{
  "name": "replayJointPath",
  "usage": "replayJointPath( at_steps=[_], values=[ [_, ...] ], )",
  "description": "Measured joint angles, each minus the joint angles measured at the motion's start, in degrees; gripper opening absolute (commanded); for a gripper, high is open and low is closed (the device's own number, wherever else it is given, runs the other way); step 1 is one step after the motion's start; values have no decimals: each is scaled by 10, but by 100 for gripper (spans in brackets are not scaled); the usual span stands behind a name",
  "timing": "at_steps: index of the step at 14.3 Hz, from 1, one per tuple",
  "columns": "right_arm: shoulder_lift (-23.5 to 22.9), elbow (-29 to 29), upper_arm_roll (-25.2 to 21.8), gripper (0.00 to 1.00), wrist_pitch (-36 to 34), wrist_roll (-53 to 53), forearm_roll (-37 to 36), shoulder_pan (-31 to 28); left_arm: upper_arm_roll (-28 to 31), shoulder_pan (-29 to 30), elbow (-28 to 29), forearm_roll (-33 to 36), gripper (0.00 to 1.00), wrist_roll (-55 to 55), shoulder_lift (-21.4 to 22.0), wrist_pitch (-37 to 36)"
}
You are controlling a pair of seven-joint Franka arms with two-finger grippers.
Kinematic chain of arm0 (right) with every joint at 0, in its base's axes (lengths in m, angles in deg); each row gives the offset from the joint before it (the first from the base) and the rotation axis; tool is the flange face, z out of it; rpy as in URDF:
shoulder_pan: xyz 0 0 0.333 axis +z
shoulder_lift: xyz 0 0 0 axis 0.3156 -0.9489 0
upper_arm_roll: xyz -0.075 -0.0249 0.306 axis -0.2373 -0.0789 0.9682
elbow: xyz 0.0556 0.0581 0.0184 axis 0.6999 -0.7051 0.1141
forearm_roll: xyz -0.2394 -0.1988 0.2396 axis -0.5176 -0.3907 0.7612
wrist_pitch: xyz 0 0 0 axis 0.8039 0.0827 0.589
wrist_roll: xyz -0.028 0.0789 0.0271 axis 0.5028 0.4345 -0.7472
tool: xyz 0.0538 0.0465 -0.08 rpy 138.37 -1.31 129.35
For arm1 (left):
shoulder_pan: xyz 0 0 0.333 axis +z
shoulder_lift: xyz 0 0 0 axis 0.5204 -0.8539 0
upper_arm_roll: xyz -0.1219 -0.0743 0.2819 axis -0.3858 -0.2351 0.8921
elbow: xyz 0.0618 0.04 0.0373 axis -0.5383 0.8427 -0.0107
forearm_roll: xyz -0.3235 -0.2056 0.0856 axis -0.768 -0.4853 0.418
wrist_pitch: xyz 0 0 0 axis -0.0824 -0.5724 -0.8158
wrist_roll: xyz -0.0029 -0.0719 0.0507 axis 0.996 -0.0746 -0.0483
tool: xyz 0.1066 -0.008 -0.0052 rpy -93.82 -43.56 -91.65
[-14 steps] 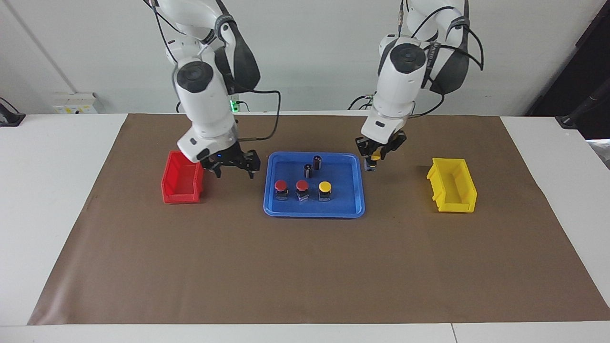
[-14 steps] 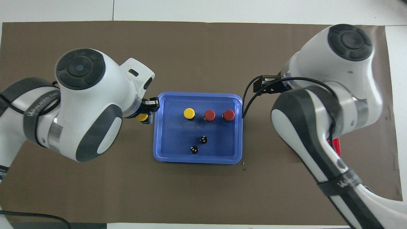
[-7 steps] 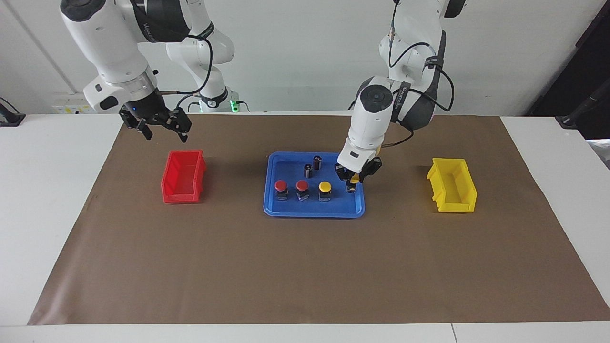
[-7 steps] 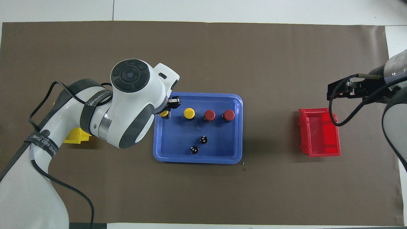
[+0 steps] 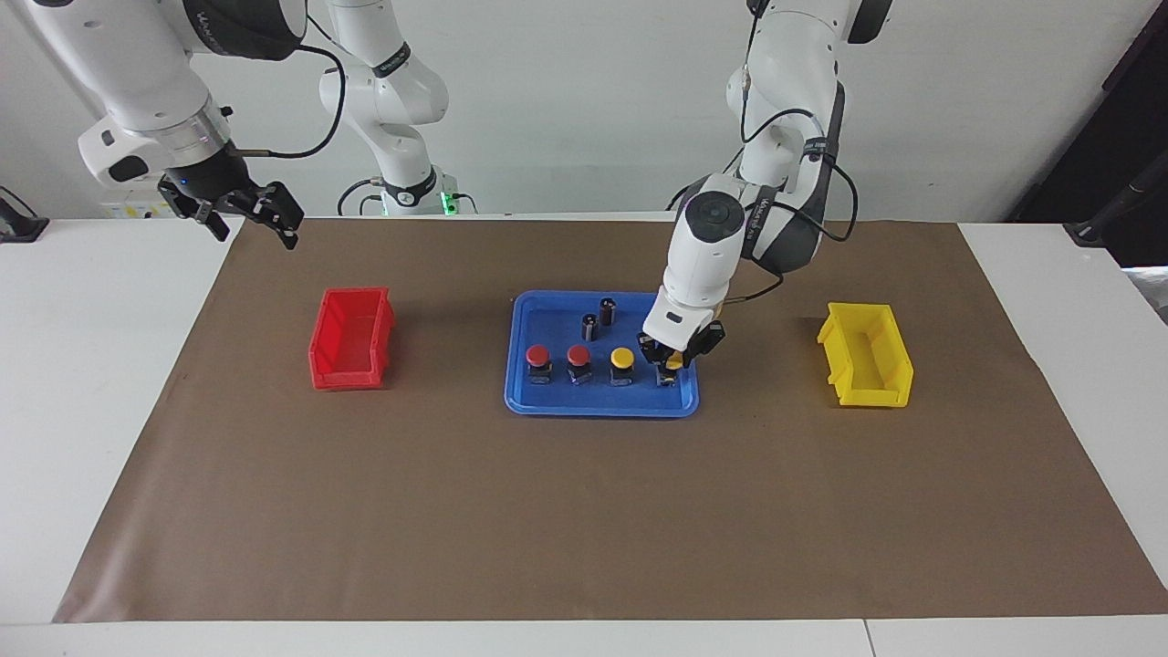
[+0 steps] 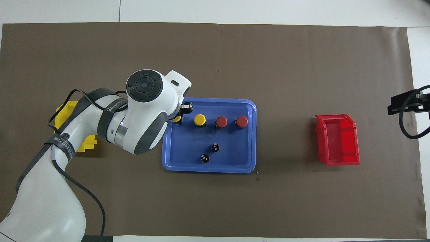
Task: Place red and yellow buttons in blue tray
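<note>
Buttons sit in a row inside the tray (image 5: 602, 406): two red-capped (image 5: 537, 355) (image 5: 578, 354), one yellow-capped (image 5: 622, 357), all on dark blocky bases. My left gripper (image 5: 671, 363) pinches the fourth, a yellow one (image 6: 176, 118), low at the tray's 3 o'clock end in the facing view. My right gripper (image 5: 245, 212) waits open, raised at 11 o'clock from the red bin (image 5: 349, 339).

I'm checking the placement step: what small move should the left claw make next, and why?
Probably open. The left claw is shut on the last yellow-capped push button, low inside the shallow bright-blue plastic tray, in line with the other three coloured buttons. Whether its base touches the floor I cannot tell.
</note>
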Motion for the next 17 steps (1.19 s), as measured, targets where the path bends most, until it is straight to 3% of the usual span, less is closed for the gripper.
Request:
replayJointPath(
  at_steps=[1, 2, 3, 4, 7, 10, 14, 17],
  values=[
    [0, -3, 6, 100, -1, -3, 0, 0, 0, 0, 0, 0, 35, 0, -5, 6],
    [0, -7, 12, 100, -1, -3, 0, 0, 0, 0, 0, 0, 68, 0, -8, 9],
    [0, -10, 16, 100, -1, -3, 0, 0, -1, -1, 0, 0, 89, 0, -8, 9],
    [0, -12, 17, 100, -1, -3, 0, 0, -1, -1, -1, 0, 100, 0, -7, 8],
    [-3, -12, 17, 100, 7, -14, 0, -4, -2, -2, -11, 0, 100, 0, 10, -24],
    [-10, -12, 17, 100, 8, -15, -1, -4, 5, 13, -24, 1, 100, 41, 83, -144],
    [-9, -7, 17, 100, 9, -16, -1, -4, 13, 126, -22, 2, 100, 276, 213, -321],
    [-6, -7, 18, 100, 9, -16, -1, -2, 17, 215, -12, 2, 100, 394, 270, -353]
  ],
)
